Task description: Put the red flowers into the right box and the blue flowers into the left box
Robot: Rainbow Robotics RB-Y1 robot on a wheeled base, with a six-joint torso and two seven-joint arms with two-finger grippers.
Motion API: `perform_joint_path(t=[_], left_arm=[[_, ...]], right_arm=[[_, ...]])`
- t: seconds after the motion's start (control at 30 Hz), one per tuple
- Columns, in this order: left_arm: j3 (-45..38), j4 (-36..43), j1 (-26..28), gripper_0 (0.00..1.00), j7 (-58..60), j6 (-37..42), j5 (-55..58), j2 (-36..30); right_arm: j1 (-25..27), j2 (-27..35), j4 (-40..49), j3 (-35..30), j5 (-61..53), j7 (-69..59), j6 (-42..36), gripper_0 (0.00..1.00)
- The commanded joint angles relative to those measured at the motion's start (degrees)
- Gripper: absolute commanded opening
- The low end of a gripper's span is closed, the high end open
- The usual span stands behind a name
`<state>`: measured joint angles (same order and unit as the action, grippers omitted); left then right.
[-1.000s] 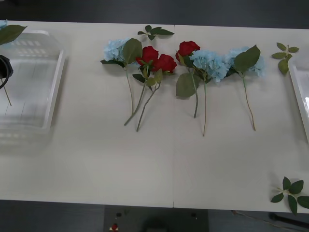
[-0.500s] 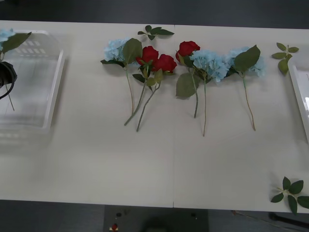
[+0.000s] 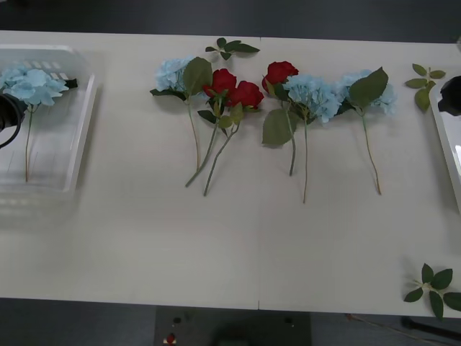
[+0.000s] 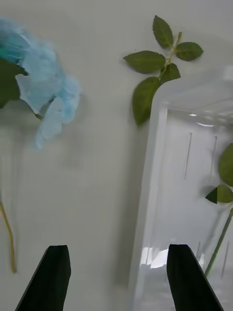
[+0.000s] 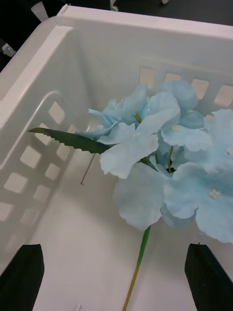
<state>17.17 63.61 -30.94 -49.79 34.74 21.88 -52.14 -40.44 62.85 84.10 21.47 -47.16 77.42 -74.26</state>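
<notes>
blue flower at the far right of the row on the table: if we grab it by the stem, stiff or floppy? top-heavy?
Probably top-heavy: the blue flower carries a big fluffy head and a broad leaf on one thin stem. The stem likely bends, so a low grip may let the head droop. It looks light, and the cloth-like petals should not break. It is unlikely to roll, with head and leaf lying flat on the table.

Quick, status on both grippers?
Left gripper: open, above the blue flower in the left box.
Right gripper: open, empty, above the right box rim.
</notes>
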Motion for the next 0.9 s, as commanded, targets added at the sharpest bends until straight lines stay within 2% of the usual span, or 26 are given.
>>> perform_joint_path(t=[0.03, 0.33, 0.57, 0.73, 0.9], left_arm=[[-0.7, 4.9, -1.1, 0.84, -3.0, 7.3, 1.8, -3.7], [-2.1, 14.6, -1.1, 0.84, -14.8, 25.5, 20.7, -11.3], [-16.5, 21.8, -1.1, 0.84, -24.7, 48.1, 30.8, -11.8], [-27.3, 28.4, -1.1, 0.84, -28.1, 62.2, 36.6, -9.6], [-34.8, 34.2, -1.1, 0.84, -28.5, 68.3, 37.4, -1.9]], right_arm=[[-0.4, -5.0, 1.6, 3.8, 7.5, -6.5, -0.2, 0.58], [-0.4, -15.5, -5.0, 8.4, 18.9, -16.1, 4.6, 0.58], [-0.4, -19.9, -14.0, 8.4, 19.4, -23.5, 16.6, 0.58], [-0.4, -20.2, -17.4, 8.3, 16.5, -23.5, 21.4, 0.58], [-0.4, -20.2, -18.7, 8.2, 15.9, -23.4, 23.3, 0.58]])
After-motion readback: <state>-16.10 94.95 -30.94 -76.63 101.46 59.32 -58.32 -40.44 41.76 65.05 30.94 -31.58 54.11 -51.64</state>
